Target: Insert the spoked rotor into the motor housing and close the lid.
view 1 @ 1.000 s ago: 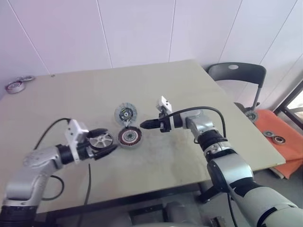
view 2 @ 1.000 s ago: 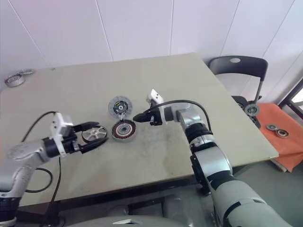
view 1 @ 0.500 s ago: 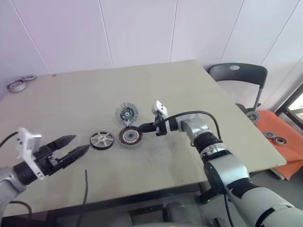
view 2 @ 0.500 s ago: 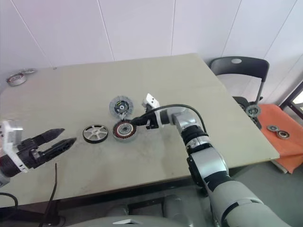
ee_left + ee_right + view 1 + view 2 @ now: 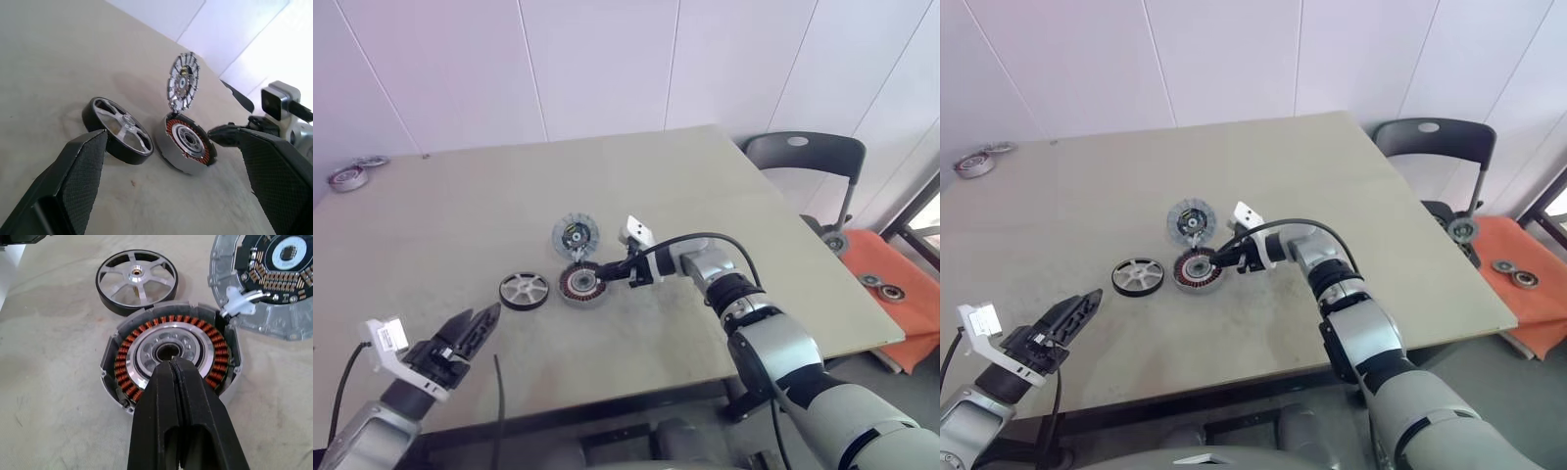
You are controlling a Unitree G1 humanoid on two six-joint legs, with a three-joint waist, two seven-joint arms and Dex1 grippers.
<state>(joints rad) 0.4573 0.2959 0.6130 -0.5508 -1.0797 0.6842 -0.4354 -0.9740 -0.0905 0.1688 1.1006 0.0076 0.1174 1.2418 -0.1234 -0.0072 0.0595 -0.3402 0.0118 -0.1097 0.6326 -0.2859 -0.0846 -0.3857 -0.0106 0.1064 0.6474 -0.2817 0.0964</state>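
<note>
The spoked rotor (image 5: 525, 291), a dark-rimmed wheel with silvery spokes, lies flat on the table just left of the motor housing (image 5: 582, 284). The housing's copper windings (image 5: 129, 377) and silver hub are bare. Its round lid (image 5: 574, 235) stands open, hinged at the far edge. My right gripper (image 5: 171, 363) is shut, with its tips right at the hub; I cannot tell whether they touch it. My left gripper (image 5: 481, 315) is open and holds nothing, near the table's front edge and well short of the rotor (image 5: 120, 129), which it faces.
Metal rings (image 5: 350, 176) lie at the table's far left corner. A dark chair (image 5: 803, 157) stands past the right edge, beside an orange mat (image 5: 891, 284) with more rings. A black cable (image 5: 497, 392) hangs by my left arm at the front edge.
My left gripper, which had its fingers around the rotor, has drawn back toward the front edge and rolled, leaving the rotor on the table. My right gripper has shifted left and down onto the housing.
</note>
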